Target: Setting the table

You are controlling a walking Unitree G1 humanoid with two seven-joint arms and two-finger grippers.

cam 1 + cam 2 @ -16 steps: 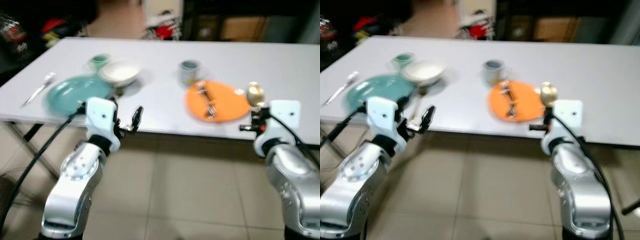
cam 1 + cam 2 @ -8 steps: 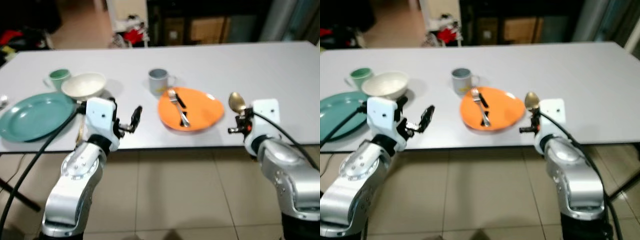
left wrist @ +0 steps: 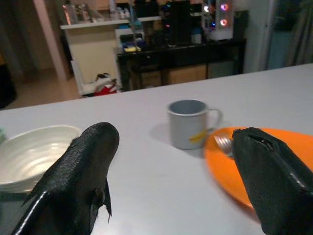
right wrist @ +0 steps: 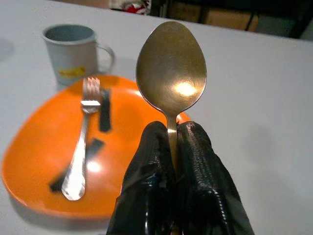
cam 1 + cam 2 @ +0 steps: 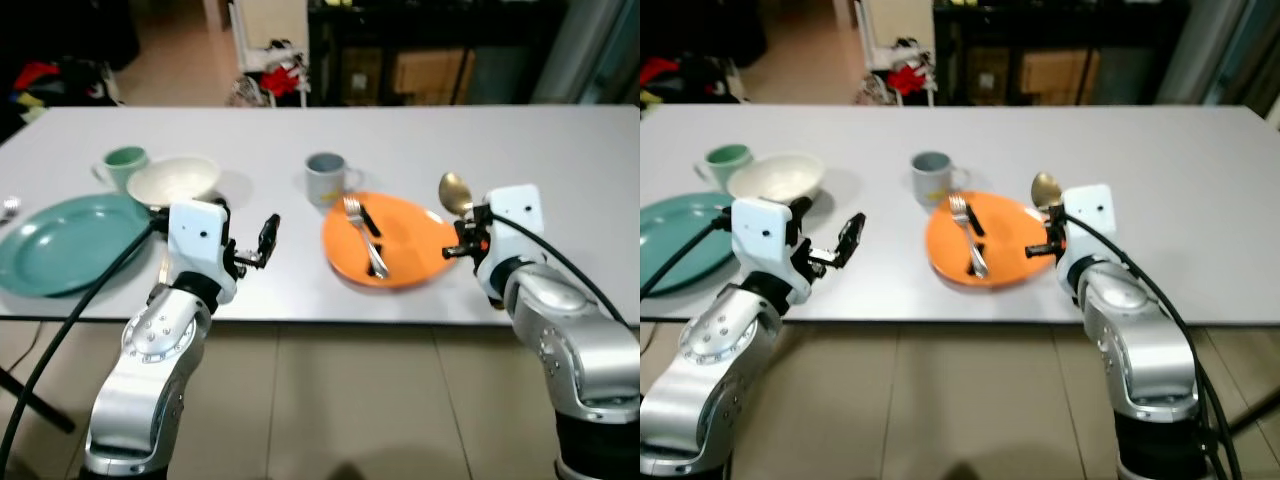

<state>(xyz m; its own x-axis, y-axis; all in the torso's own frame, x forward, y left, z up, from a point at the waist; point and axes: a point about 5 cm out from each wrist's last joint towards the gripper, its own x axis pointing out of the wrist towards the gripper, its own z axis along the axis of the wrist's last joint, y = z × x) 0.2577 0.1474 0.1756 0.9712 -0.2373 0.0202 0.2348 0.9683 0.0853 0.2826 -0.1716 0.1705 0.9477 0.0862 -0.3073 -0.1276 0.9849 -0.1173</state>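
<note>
View change: over the last second my head has turned and I have drawn closer to the tabletop (image 5: 560, 150); the whole scene slides sideways, so the dishes themselves have not moved, and the orange plate now sits just to the left of my right arm.
Meaning for the task: I judge I am now within reach to lay the spoon beside the orange plate.
Green plate (image 5: 60, 240): far left near the front edge, bare.
Green cup (image 5: 125, 162): just behind the green plate.
White bowl (image 5: 173, 180): just beside the green cup, at the green plate's back corner.
Left end effector (image 5: 262, 240): fingers spread wide, holding nothing, hovering at the front edge between the bowl and the orange plate.
Grey mug (image 5: 326, 178): just behind the orange plate, handle toward my right.
Orange plate (image 5: 420, 245): centre front, carrying a fork (image 5: 362, 232) laid on it.
Right end effector (image 4: 172, 147): pinched tight on the spoon (image 4: 171, 71), bowl end up, at the plate's right rim.
In the way: the plate rim and fork lie close under the spoon; bare tabletop to the right looks open.
</note>
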